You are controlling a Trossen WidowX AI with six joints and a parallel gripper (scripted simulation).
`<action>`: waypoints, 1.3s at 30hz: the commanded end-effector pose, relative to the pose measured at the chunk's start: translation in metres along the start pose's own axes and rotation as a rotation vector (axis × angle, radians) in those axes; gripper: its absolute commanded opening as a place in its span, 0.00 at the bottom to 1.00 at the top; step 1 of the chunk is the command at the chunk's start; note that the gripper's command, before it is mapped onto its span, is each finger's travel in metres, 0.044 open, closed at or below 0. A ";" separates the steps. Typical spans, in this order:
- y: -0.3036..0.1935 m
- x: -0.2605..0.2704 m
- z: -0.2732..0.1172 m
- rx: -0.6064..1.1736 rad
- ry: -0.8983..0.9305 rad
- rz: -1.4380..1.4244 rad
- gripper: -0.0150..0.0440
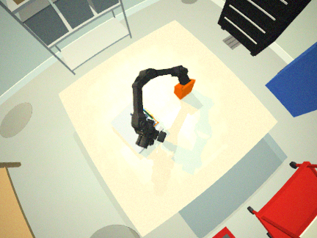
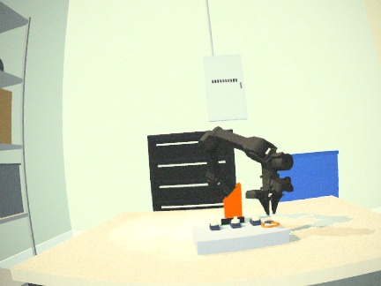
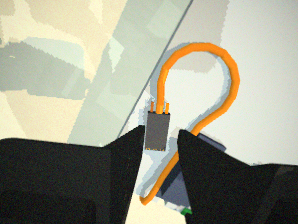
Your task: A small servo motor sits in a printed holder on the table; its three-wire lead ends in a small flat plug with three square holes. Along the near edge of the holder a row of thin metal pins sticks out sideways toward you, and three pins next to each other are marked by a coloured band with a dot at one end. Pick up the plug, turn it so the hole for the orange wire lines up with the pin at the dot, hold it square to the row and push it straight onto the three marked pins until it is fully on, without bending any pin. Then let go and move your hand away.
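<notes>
The dark grey plug (image 3: 157, 132) lies in the wrist view with its wire end up the picture and its other end down. Its orange lead (image 3: 234, 80) (image 2: 270, 226) loops over the pale holder (image 3: 265, 30) (image 2: 242, 244) (image 1: 122, 121) and back past a dark blue servo (image 3: 176, 186). My gripper (image 3: 161, 133) (image 2: 271, 214) is open by a narrow gap and points down above the holder's right end. In the wrist view the plug shows between the fingertips, with a gap to the right finger; whether the left one touches is unclear. Marked pins and plug holes cannot be made out.
More servos (image 2: 214, 226) stand along the holder. A green part (image 3: 186, 211) shows at the bottom of the wrist view. The orange arm base (image 1: 184, 89) (image 2: 233, 206) stands behind the holder on the pale table (image 1: 235, 121) (image 2: 145, 238). The arm hides much of the holder from above.
</notes>
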State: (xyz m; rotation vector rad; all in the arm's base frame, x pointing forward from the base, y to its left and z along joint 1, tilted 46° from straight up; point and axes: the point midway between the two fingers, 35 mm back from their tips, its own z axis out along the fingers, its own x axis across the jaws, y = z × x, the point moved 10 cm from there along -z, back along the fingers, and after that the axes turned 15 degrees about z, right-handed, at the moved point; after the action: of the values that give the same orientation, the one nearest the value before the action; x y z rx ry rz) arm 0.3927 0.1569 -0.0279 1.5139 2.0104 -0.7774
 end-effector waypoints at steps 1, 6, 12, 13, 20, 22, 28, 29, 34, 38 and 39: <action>-0.002 0.000 0.014 0.016 -0.007 -0.013 0.45; -0.002 0.000 0.016 0.016 -0.008 -0.013 0.45; -0.003 0.000 0.024 0.016 -0.008 -0.013 0.45; -0.003 0.000 0.025 0.016 -0.008 -0.013 0.45; -0.003 0.000 0.029 0.016 -0.008 -0.013 0.32; -0.003 0.000 0.029 0.016 -0.008 -0.013 0.29; -0.002 0.000 0.023 0.016 -0.008 -0.013 0.25; -0.002 0.000 0.019 0.015 -0.007 -0.013 0.25; -0.001 0.000 -0.013 0.015 -0.005 -0.013 0.25; -0.002 0.000 -0.030 0.015 -0.005 -0.013 0.25; -0.002 0.000 -0.030 0.015 -0.005 -0.013 0.25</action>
State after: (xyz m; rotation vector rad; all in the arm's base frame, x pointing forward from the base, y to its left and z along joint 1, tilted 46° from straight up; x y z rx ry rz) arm 0.3882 0.1740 -0.0125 1.4908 2.0246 -0.8081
